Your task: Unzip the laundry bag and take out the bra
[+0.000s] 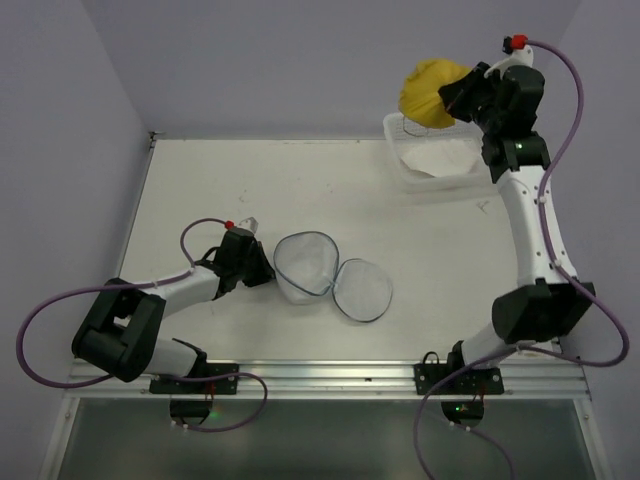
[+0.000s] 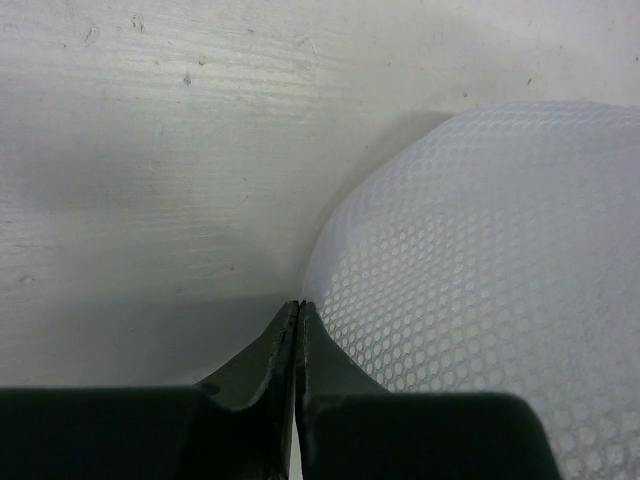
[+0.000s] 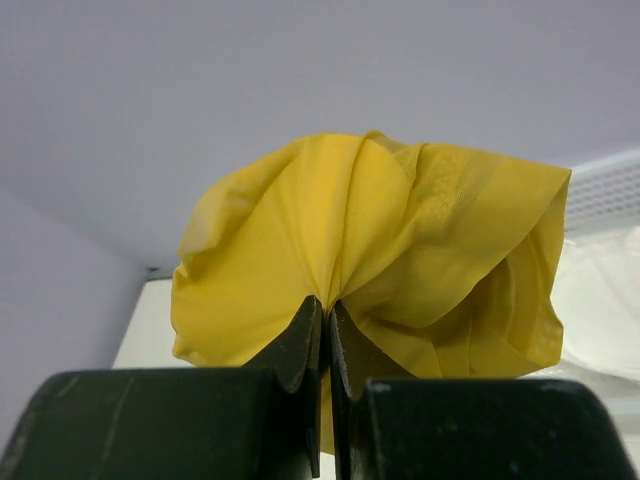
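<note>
- The right tool (image 1: 450,99) (image 3: 325,305) is raised at the far right, above the far edge of the worktop (image 1: 220,190) (image 2: 150,150). Its jaws are clenched on a fold of the bra (image 1: 428,90) (image 3: 380,230).
- The left tool (image 1: 266,273) (image 2: 299,305) is low over the worktop, at the left side of the laundry bag (image 1: 305,262) (image 2: 480,270). Its jaws are pressed together, and their tips are at the edge of the mesh. If they pinch any mesh between them, I cannot tell.
- The worktop is white, with some small marks on it.
- The white lattice basket (image 1: 440,160) (image 3: 600,190) stands at the far right corner of the worktop, just under the raised right tool. Something pale lies inside it, but it is not clear what.
- The laundry bag lies near the middle of the worktop, well apart from the basket. It is unzipped and spread in two round mesh halves side by side, each with a dark zipper line around its rim.
- The bra is yellow and crumpled into a bunch. It hangs from the right tool in the air, outside the bag and just above the basket.
</note>
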### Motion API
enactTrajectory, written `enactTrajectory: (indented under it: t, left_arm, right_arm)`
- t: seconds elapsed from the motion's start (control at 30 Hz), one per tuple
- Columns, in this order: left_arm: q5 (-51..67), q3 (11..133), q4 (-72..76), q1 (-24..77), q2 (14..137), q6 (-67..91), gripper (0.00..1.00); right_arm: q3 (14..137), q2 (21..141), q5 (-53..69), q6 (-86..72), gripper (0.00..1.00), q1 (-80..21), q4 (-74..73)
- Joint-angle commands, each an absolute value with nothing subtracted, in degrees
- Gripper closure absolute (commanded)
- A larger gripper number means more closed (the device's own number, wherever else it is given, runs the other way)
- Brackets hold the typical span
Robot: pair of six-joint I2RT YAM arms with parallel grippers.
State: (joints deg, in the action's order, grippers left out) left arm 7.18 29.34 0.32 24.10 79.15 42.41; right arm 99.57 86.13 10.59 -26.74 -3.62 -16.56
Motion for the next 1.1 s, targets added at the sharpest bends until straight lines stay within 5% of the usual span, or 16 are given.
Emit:
enactTrajectory:
  t: [0.0,0.3,0.33,0.5,0.6,1.07]
  left_arm:
    - [7.1,30.4,0.1,24.3,79.5,42.9,0.96]
    - [6.8,31.9,-2.1,24.3,80.1,43.5,0.96]
    - [6.6,32.0,-2.4,24.3,80.0,43.5,0.96]
    - [6.2,32.6,-3.0,24.3,80.0,43.9,0.96]
    - [6.1,32.3,-3.0,24.3,79.8,43.9,0.96]
    - [2.4,29.8,-3.2,24.3,77.7,48.4,1.00]
  right_arm:
    - [104.8,96.6,6.9,-30.5,1.00,0.3,-18.5]
    - [112.6,119.1,4.7,-35.2,0.97,3.3,-20.6]
    - [112.6,120.0,4.9,-35.4,0.93,3.3,-20.7]
    - [113.7,121.0,4.5,-34.9,0.38,3.4,-23.3]
    - [111.5,115.4,0.9,-35.0,0.25,3.1,-26.9]
    - [56.1,74.5,-2.3,-44.5,0.16,-12.5,-26.6]
